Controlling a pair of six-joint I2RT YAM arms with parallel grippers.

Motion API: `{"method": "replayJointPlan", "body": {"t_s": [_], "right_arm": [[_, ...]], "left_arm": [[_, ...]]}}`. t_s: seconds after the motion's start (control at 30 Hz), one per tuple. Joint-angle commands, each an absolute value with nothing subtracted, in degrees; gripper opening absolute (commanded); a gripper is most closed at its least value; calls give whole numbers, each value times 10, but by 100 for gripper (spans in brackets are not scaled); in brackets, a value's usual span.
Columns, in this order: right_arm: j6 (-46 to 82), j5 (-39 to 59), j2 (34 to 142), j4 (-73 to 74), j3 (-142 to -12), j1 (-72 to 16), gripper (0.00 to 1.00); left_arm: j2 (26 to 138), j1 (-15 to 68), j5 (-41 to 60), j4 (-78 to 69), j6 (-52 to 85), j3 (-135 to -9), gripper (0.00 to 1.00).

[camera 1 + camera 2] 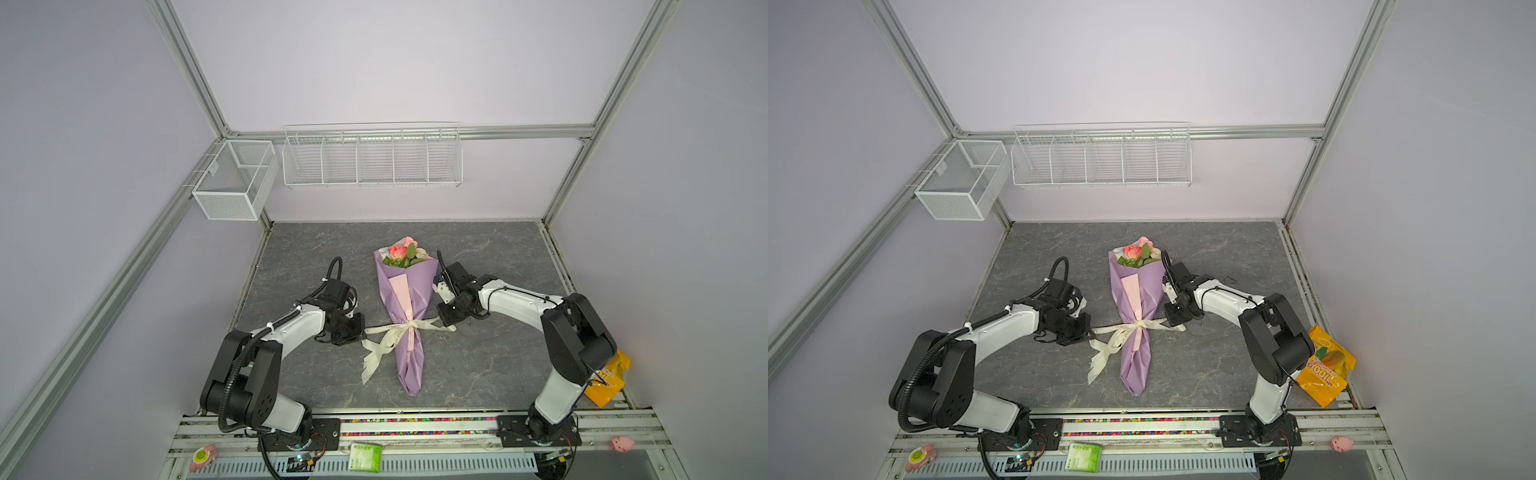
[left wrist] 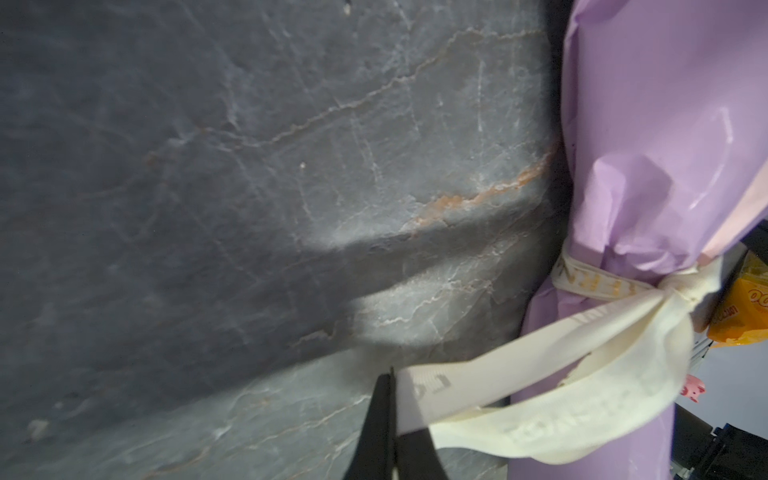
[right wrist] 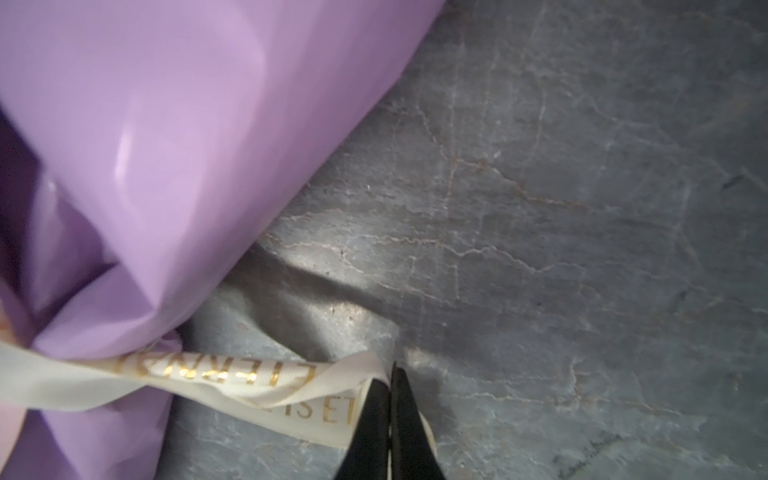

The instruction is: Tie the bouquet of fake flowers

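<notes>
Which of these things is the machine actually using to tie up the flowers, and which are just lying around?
In use: bouquet of fake flowers in its lilac wrap; cream ribbon; left tool and right tool, each shut on the ribbon.

Lying about: yellow snack bag; green packet; pink pig toy; wire rack; mesh basket.

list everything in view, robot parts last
bouquet of fake flowers: 1, pink and peach, mid-table
wrapping paper: 1, lilac and pink, around bouquet
ribbon: 1, cream with gold lettering, tied around paper
table: 1, grey marbled, underneath
wire rack: 1, white, back wall
mesh basket: 1, white, left rail
snack bag: 1, yellow-orange, right edge
packet: 1, green, front rail
pig toy: 1, pink, front right
left gripper: 1, black, shut on ribbon
right gripper: 1, black, shut on ribbon
</notes>
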State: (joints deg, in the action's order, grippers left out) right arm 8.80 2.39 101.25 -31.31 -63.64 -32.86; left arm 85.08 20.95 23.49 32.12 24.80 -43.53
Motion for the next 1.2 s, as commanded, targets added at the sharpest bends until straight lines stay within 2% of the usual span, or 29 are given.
{"method": "replayJointPlan", "body": {"t_s": [0.0, 0.47, 0.6, 0.87, 1.17], "right_arm": [[97, -4, 1006, -324, -630, -322, 7], [106, -28, 1012, -331, -627, -308, 7], [102, -9, 1005, -328, -625, -307, 7], [117, 17, 951, -310, -605, -307, 7], [148, 50, 894, -268, -570, -307, 7]], "left_arm": [[862, 206, 187, 357, 247, -448, 0], [872, 206, 160, 357, 256, -447, 0], [873, 206, 166, 352, 256, -456, 0], [853, 206, 188, 350, 241, -486, 0], [834, 206, 167, 383, 232, -534, 0]]}}
